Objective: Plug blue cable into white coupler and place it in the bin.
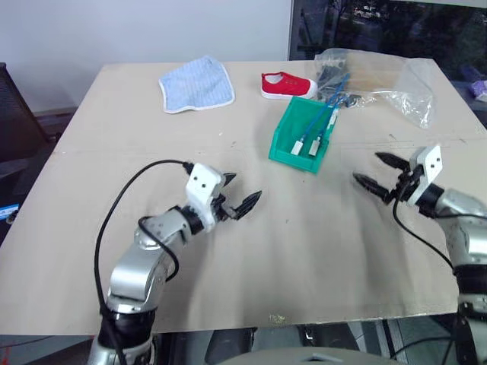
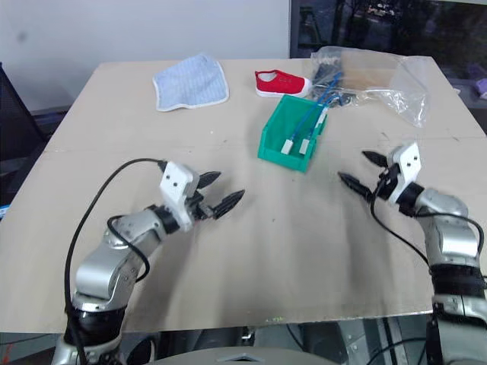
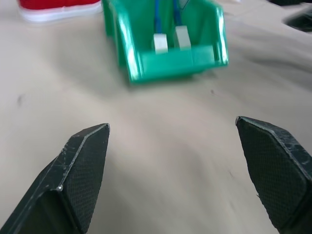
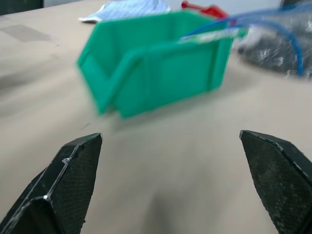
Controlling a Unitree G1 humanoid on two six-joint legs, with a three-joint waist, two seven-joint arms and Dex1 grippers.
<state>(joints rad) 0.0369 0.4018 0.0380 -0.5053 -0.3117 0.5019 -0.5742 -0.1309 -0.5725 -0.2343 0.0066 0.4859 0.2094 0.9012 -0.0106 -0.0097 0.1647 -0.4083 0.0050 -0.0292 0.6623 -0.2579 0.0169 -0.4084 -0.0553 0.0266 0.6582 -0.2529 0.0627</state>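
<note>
Blue network cables (image 1: pixel 318 123) with small white coupler blocks (image 1: pixel 296 147) sit inside the green plastic bin (image 1: pixel 288 129) near the surface's (image 1: pixel 251 251) far edge. Left claw (image 1: pixel 242 195) and right claw (image 1: pixel 374 172) both gape wide, holding nothing.

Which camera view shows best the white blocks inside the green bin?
The left wrist view: it looks into the bin at both white blocks. The eye views show them small; the right wrist view sees the bin's outside.
</note>
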